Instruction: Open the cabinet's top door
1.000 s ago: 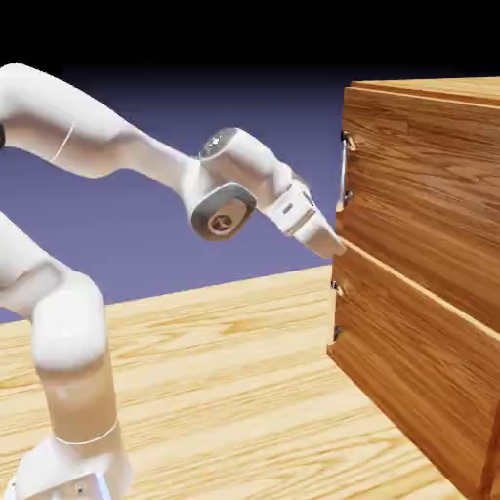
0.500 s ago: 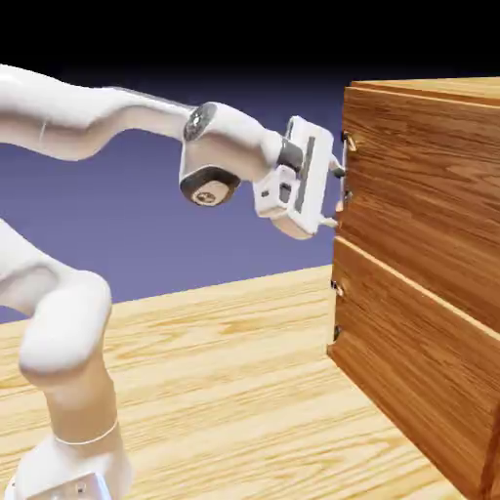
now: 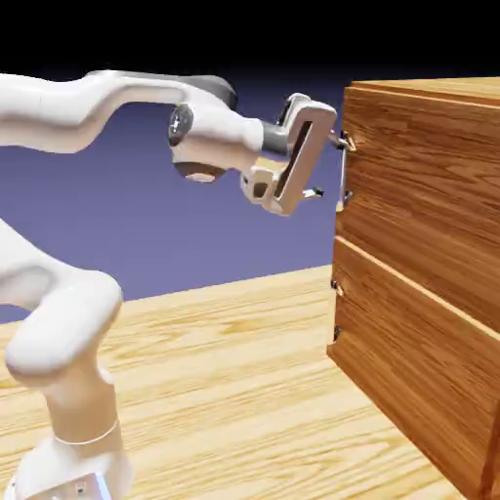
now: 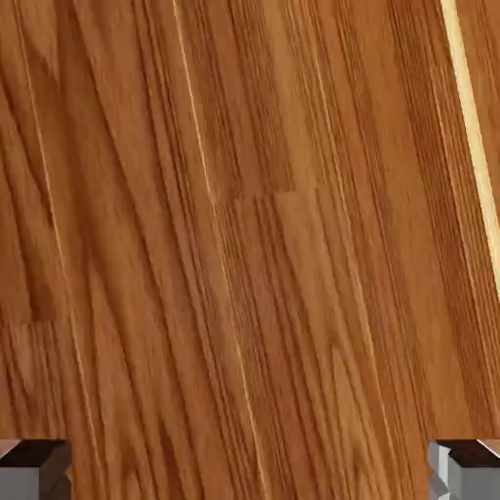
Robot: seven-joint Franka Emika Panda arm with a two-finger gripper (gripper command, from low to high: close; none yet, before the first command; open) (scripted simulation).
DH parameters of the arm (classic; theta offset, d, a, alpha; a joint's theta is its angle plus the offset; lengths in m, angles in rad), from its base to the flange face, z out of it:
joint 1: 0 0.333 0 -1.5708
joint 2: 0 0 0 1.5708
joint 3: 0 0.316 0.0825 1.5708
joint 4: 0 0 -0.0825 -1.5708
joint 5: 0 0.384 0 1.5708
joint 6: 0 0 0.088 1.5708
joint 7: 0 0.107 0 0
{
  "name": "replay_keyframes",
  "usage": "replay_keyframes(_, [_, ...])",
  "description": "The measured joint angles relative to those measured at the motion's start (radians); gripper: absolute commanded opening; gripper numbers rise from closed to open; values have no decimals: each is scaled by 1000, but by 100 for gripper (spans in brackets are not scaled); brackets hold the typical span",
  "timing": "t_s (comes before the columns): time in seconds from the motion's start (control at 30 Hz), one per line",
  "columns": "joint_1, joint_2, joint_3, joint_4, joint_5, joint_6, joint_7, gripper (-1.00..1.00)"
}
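Wooden table (image 3: 225, 361) — one cabinet (image 3: 430, 244), two doors.

Cabinet (image 3: 430, 264) at right, standing on table (image 3: 225, 381). Top door (image 3: 430, 195) above lower door (image 3: 420, 381), handle (image 3: 344, 171) at left edge. Gripper (image 3: 327, 166) level, just left of handle, jaws spread wide. Arm (image 3: 88, 107) extending from lower left.

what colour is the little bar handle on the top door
Silver: the small vertical bar handle on the reddish-brown wooden top door shows best in the exterior view.
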Motion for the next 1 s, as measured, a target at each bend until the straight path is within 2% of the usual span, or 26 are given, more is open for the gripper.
replay_keyframes(0.9, [-405,-181,460,192,1174,-61,479,0])
replay_keyframes(1.0, [-451,-173,491,224,1201,-67,486,0])
